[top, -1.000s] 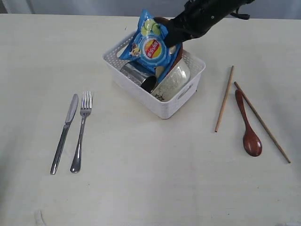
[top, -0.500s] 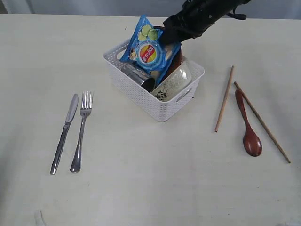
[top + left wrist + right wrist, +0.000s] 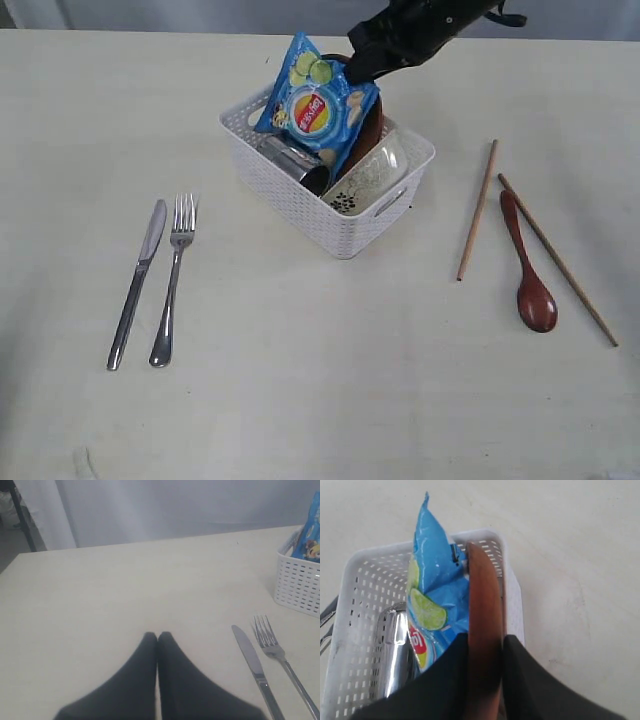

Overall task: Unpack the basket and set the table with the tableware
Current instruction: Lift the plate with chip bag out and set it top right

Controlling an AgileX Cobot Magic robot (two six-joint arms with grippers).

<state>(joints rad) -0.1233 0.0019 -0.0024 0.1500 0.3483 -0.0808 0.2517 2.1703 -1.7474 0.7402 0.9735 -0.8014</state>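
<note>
The white basket (image 3: 372, 225) stands at mid-table. My right gripper (image 3: 366, 66) (image 3: 485, 637) is shut on the rim of the dark brown plate (image 3: 369, 128) (image 3: 483, 595), which stands on edge and half raised out of the basket (image 3: 355, 565). The steel cup (image 3: 293, 160) (image 3: 394, 645) and the clear cup (image 3: 368, 177) lie inside. Left of the basket lie the knife (image 3: 135, 285) (image 3: 251, 660) and fork (image 3: 172, 280) (image 3: 276, 652). The two chopsticks (image 3: 477, 210) (image 3: 557, 260) and the wooden spoon (image 3: 530, 282) lie at the right. My left gripper (image 3: 158, 636) is shut and empty above the bare table (image 3: 125, 590).
A blue chip bag (image 3: 318, 105) (image 3: 432, 587) leans against the plate inside the basket and sticks up above its rim. The basket's near corner (image 3: 298, 582) shows in the left wrist view, past the fork.
My right gripper has barely moved, with the plate held. The chip bag still leans against it, and the basket has shifted slightly on the table.
</note>
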